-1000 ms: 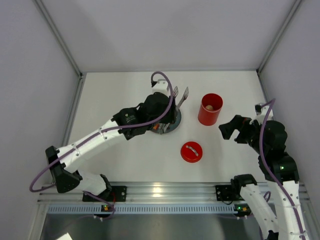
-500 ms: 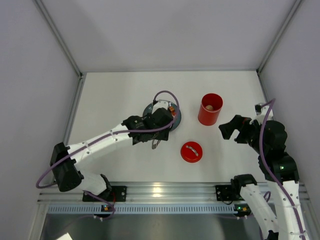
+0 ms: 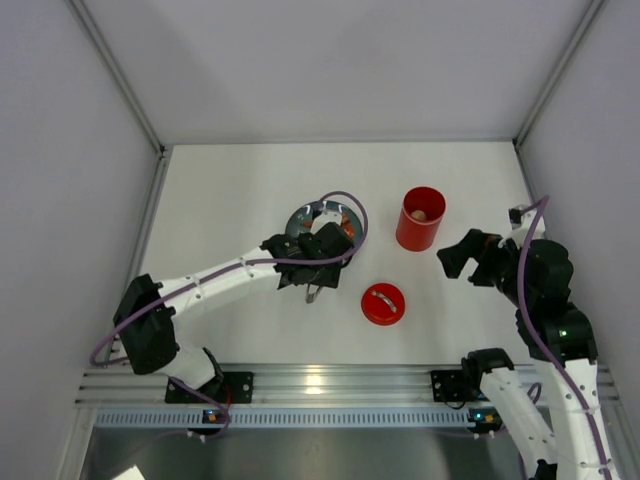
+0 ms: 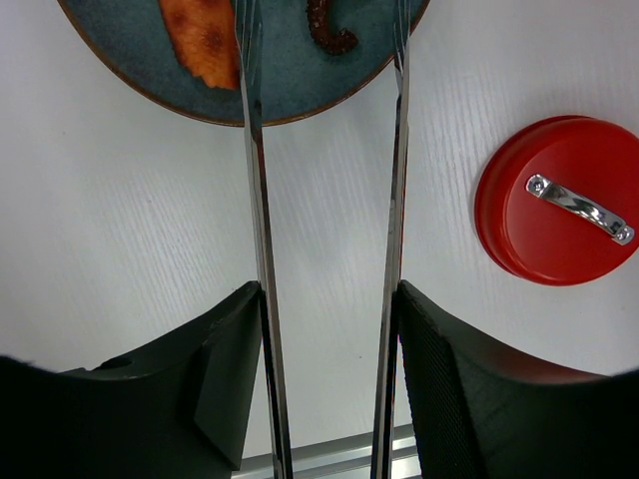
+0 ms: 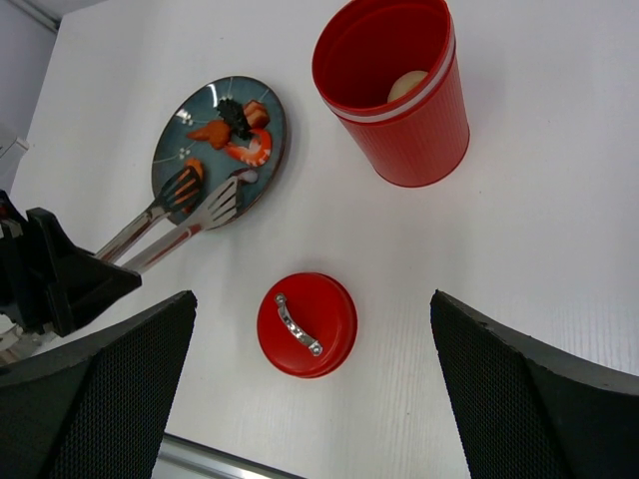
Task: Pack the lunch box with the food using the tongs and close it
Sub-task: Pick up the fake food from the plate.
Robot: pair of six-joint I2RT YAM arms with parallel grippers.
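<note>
My left gripper (image 4: 329,299) is part open, holding the tongs (image 4: 255,200), one slim arm against each finger. The arms stand apart, and their tips reach over the blue-grey plate (image 4: 130,40) beside an orange piece of food (image 4: 205,40) and a dark red piece (image 4: 329,30). The right wrist view shows the tongs' heads (image 5: 200,198) on the plate's near side, next to more food (image 5: 240,135). The red lunch box (image 3: 420,218) stands upright and uncovered right of the plate, with a beige disc (image 5: 406,85) inside. Its lid (image 3: 383,303) lies handle up on the table. My right gripper (image 3: 470,258) hovers open and empty to the right of the lunch box.
The plate (image 3: 305,214) sits mid-table with the left arm (image 3: 220,275) stretched towards it from the lower left. A metal rail (image 3: 320,385) runs along the near edge. Grey walls close in the table on three sides.
My left arm has swung the tongs back from beside the lunch box. Their tips, earlier past the plate's far right rim, now sit over the plate. The right arm is still.
</note>
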